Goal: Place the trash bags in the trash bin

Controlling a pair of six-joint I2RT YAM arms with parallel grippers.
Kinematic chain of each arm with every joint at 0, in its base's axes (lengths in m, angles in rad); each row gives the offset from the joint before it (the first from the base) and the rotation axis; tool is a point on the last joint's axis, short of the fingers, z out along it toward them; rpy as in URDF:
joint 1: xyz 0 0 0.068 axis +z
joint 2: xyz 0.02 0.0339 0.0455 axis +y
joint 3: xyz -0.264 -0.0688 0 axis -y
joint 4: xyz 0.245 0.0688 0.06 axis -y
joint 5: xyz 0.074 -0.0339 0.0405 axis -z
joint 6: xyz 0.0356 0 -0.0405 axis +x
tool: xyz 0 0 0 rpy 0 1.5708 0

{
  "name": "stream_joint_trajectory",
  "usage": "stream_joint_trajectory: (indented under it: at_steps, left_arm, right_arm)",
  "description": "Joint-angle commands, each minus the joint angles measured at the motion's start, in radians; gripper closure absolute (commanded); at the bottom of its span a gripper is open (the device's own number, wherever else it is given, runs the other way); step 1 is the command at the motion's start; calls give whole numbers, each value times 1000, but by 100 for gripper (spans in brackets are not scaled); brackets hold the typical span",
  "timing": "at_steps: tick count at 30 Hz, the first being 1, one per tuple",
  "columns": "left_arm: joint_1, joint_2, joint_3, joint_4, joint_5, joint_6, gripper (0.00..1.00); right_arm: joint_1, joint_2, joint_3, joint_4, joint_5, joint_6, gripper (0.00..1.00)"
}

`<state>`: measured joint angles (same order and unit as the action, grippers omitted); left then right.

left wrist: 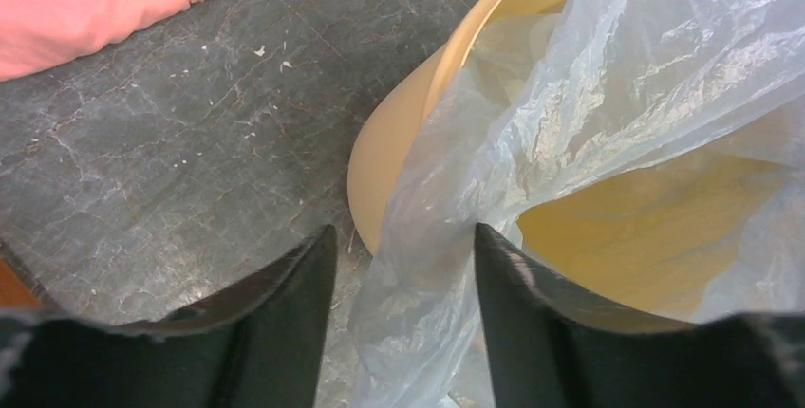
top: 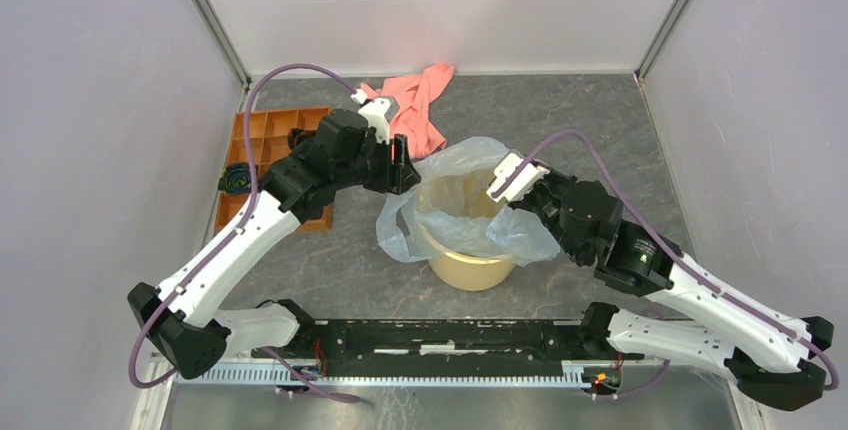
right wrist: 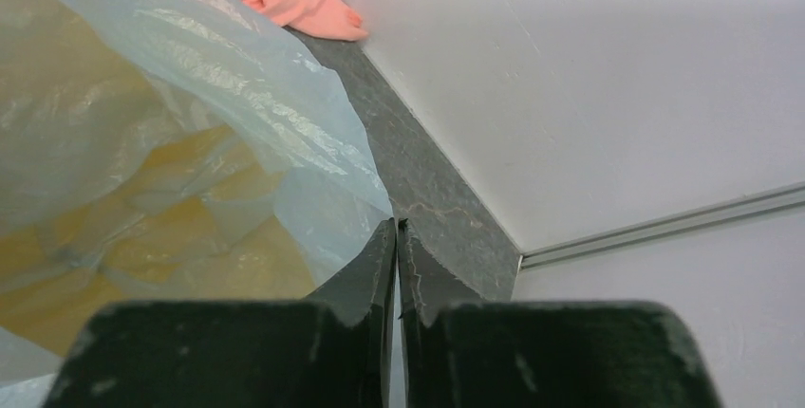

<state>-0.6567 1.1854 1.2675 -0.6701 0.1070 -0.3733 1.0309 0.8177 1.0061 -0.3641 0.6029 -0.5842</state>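
Trash bag (top: 455, 165) drapes into and over the cream trash bin (top: 470, 272). Right gripper (right wrist: 396, 228) pinches its edge, left gripper (left wrist: 403, 232) sits spread around it. Grey stone-look table (top: 600, 120), white walls (top: 100, 100).

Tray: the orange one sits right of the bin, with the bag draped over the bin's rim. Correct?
No. The top view shows the orange tray left of the bin, not right. The bag is draped over the bin's rim, as you said.
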Motion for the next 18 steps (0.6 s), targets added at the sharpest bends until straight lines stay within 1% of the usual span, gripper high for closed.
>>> stream_joint_trajectory:
  at_steps: [1, 2, 4, 7, 12, 14, 16, 18]
  left_arm:
    - [-1, 17, 60, 26, -36, 15, 45]
    - [-1, 18, 64, 25, -42, 6, 48]
    - [-1, 19, 66, 30, -49, -1, 51]
    - [-2, 25, 66, 36, -91, -17, 59]
    - [0, 62, 78, 35, -106, -51, 71]
    - [1, 82, 84, 28, -138, -64, 78]
    - [3, 105, 93, 20, -143, -74, 81]
    - [5, 122, 104, 20, -134, -85, 83]
  right_arm:
    - [-31, -5, -16, 93, -5, 18, 93]
    - [-42, -3, -20, 97, -25, 23, 95]
    - [-81, 5, -20, 104, -78, 46, 100]
    - [-154, 29, -30, 125, -194, 64, 100]
    - [-362, 104, -11, 109, -567, 136, 100]
    - [-424, 127, 8, 106, -691, 193, 100]
    - [-488, 149, 36, 105, -815, 269, 100]
    - [-580, 183, 67, 96, -945, 355, 100]
